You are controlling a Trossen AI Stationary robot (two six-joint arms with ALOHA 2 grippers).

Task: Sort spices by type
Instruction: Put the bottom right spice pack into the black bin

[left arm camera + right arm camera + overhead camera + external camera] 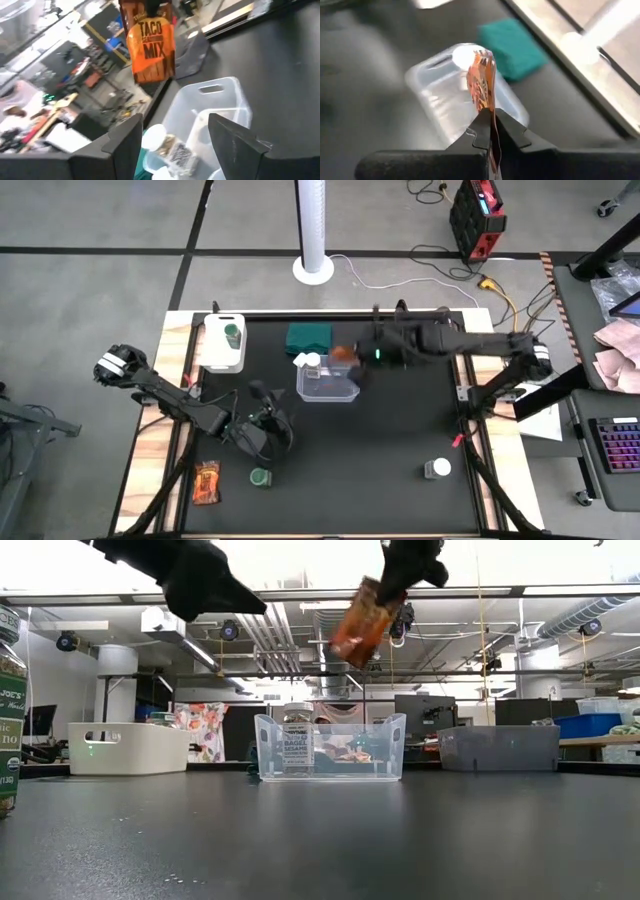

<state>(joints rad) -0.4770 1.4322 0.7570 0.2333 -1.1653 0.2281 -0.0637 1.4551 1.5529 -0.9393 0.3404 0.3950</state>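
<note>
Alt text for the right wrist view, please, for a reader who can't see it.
The right pincer is shut on an orange-red packet, holding it edge-on above a clear plastic bin on the dark table. A white-lidded jar shows in the bin behind the packet, and a dark green block lies beyond it.

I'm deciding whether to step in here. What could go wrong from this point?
The right gripper pinches the taco mix packet by one thin edge above the clear bin, so it might slip or swing and land outside. The left gripper is open close by, and the arms might crowd each other.
</note>
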